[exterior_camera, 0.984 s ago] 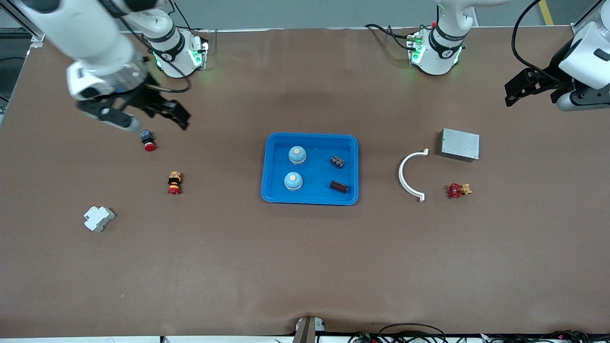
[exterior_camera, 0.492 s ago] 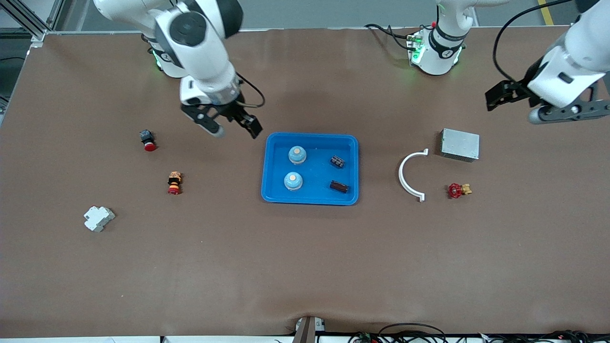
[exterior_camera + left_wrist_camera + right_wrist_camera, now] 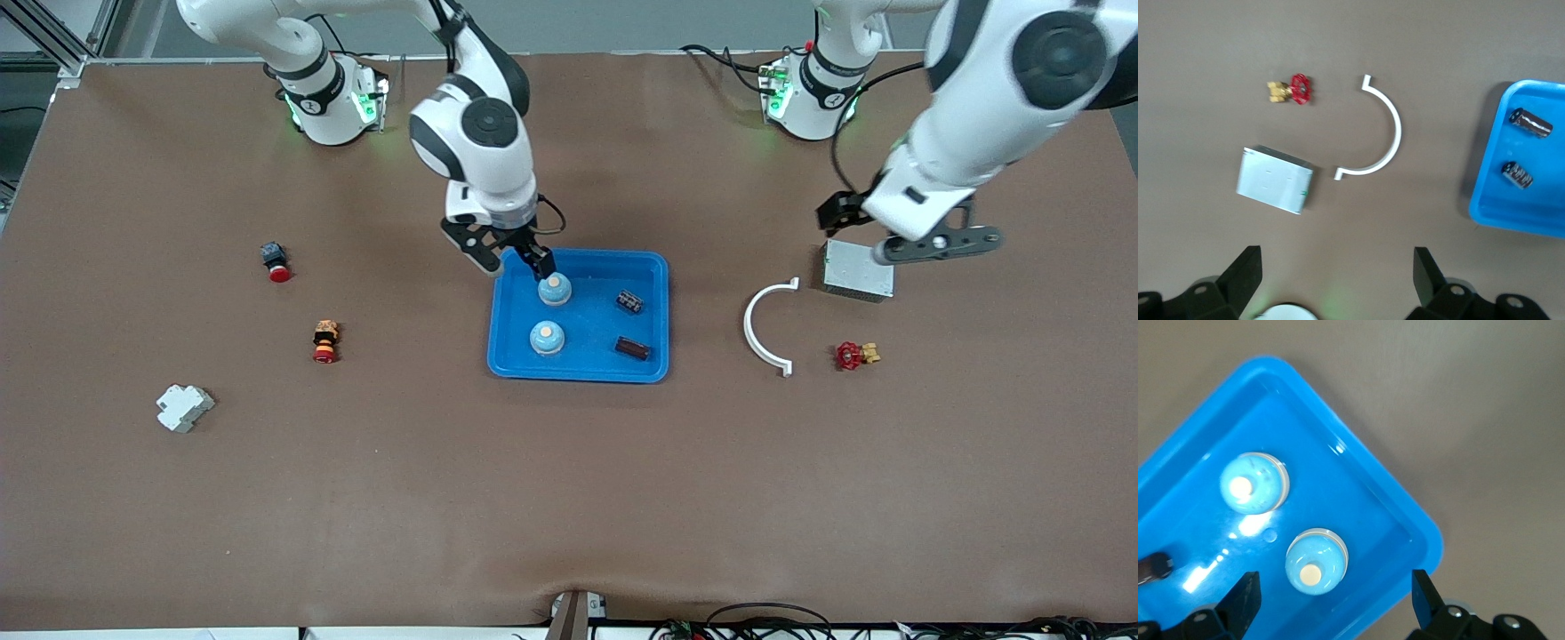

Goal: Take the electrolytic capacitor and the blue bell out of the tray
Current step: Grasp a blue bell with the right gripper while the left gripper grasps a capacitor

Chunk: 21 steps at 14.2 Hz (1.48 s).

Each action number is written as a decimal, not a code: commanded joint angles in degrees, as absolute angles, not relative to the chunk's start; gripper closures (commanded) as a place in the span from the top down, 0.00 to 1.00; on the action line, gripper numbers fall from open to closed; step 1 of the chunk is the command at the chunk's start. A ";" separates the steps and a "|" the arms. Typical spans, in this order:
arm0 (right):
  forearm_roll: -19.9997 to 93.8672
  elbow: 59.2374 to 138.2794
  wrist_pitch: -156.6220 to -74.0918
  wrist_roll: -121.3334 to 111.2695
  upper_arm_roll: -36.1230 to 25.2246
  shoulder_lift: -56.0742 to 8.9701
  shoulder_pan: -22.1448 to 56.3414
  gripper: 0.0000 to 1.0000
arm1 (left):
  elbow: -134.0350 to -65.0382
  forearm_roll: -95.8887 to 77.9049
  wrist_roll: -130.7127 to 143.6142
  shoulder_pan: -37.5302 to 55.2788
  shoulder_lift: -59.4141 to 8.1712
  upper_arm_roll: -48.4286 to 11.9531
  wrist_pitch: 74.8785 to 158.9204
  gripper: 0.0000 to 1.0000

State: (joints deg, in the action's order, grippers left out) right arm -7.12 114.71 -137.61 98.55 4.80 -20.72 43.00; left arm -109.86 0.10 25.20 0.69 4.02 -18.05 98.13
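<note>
Brown desk with a blue tray at its middle. Inside the tray stand two blue bells, one nearer the front camera than the other, on the side toward the right arm's end. Two dark capacitors lie on the side toward the left arm's end, apart from each other. The right gripper hangs over the tray's rim beside the farther bell, jaws released and holding nothing. The left gripper hangs over a grey metal box, jaws likewise released and empty. Beside the box lie a white curved bracket and a red valve. Toward the right arm's end lie a red push button, a second red-and-yellow button and a white plastic block.
</note>
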 commanded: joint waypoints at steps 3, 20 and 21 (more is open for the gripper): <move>-11.34 106.53 -138.60 106.00 3.96 -31.98 45.00 1.00 | -118.30 -1.23 38.46 0.62 4.41 -24.16 109.32 1.00; -11.16 101.87 -140.36 109.51 3.95 -37.97 45.44 1.00 | -115.06 21.93 102.79 9.14 -27.40 -33.31 136.32 0.81; -11.08 101.87 -140.36 109.51 3.96 -37.97 45.53 1.00 | -113.74 24.41 106.57 9.84 -29.77 -33.31 136.32 0.80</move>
